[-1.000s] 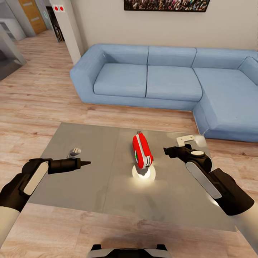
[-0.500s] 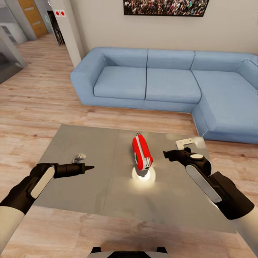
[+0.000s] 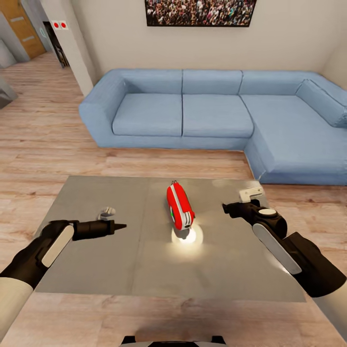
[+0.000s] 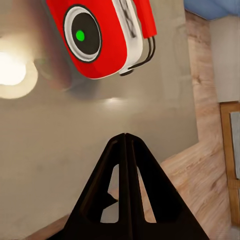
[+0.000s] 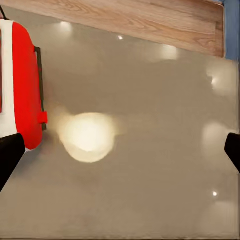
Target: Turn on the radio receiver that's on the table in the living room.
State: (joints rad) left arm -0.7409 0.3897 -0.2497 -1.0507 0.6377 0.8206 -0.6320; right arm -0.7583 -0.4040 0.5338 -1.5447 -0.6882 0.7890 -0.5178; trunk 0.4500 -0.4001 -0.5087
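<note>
The red radio receiver (image 3: 180, 206) with white bands stands on edge in the middle of the glossy grey-brown table (image 3: 96, 260). In the left wrist view the radio (image 4: 100, 35) shows a round dial with a green light. My left gripper (image 3: 120, 225) hovers over the table left of the radio, fingers pressed together (image 4: 125, 136), pointing at it with a gap between. My right gripper (image 3: 229, 209) hangs to the radio's right, apart from it. Its fingers (image 5: 9, 152) are spread wide with nothing between them (image 5: 120, 150), and the radio (image 5: 22, 85) lies off to one side.
A blue L-shaped sofa (image 3: 202, 115) stands beyond the table, with a strip of wood floor (image 3: 144, 164) between. A crowd picture (image 3: 200, 12) hangs on the wall. A bright lamp reflection (image 3: 187, 236) lies by the radio. A small pale shape (image 3: 107, 211) shows near my left gripper.
The whole view has swung, so sofa, table and radio sit further left in the picture. My left gripper's tip now stands a little nearer the radio; both grippers keep their states.
</note>
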